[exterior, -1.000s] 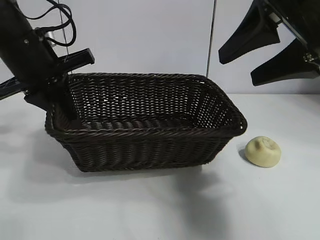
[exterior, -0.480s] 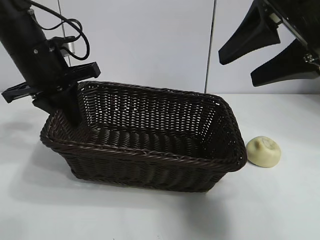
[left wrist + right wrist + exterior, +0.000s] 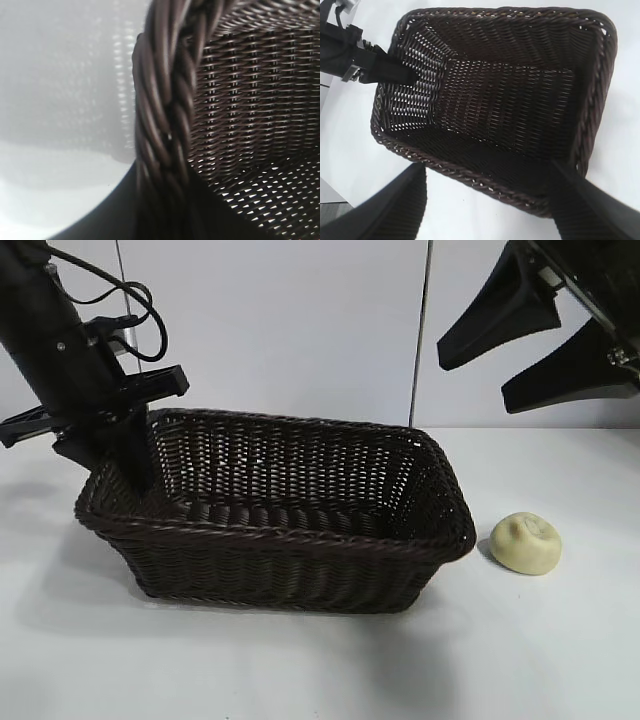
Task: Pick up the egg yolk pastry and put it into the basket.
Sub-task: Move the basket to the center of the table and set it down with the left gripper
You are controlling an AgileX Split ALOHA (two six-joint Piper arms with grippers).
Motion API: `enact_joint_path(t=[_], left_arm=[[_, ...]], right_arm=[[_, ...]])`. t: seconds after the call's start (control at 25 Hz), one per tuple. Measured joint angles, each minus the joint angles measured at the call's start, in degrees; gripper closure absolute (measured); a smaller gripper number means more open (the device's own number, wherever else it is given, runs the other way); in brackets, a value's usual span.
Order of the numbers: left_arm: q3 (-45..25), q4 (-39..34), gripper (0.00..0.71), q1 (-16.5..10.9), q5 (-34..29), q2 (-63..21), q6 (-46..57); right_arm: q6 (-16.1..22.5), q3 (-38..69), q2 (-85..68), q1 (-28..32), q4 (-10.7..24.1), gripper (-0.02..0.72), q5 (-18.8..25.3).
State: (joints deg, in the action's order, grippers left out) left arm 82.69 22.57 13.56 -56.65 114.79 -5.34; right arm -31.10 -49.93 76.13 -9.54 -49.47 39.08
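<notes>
White table [image 3: 300, 670], pastry [image 3: 526, 542] outside basket [image 3: 280, 570] only in exterior view; right tool [image 3: 540, 335] open.

There was one basket [image 3: 280, 540], one pastry [image 3: 526, 543], one table [image 3: 300, 670], and two grippers: left [image 3: 125, 455], right [image 3: 540, 350].

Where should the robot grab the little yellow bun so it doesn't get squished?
Probably best around its sides, coming straight down from above. The egg yolk pastry sits flat on the table with its dome up, clear of the basket, so gripper fingers could drop on either side of its round middle. The right gripper, open above it, is nearest.
</notes>
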Motion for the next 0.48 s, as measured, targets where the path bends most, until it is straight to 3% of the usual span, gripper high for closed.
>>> enact_joint_path(t=[0.08, 0.16, 0.48], left_arm=[[0.0, 0.2, 0.274, 0.0, 0.0, -0.4, -0.1], [0.2, 0.2, 0.207, 0.0, 0.0, -1.6, -0.3], [0.3, -8.7, 0.170, 0.0, -2.3, -11.9, -0.4]], right_arm=[[0.0, 0.0, 0.0, 0.0, 0.0, 0.208, 0.0], [0.0, 0.0, 0.0, 0.0, 0.0, 0.208, 0.0], [0.0, 0.0, 0.0, 0.0, 0.0, 0.208, 0.0]])
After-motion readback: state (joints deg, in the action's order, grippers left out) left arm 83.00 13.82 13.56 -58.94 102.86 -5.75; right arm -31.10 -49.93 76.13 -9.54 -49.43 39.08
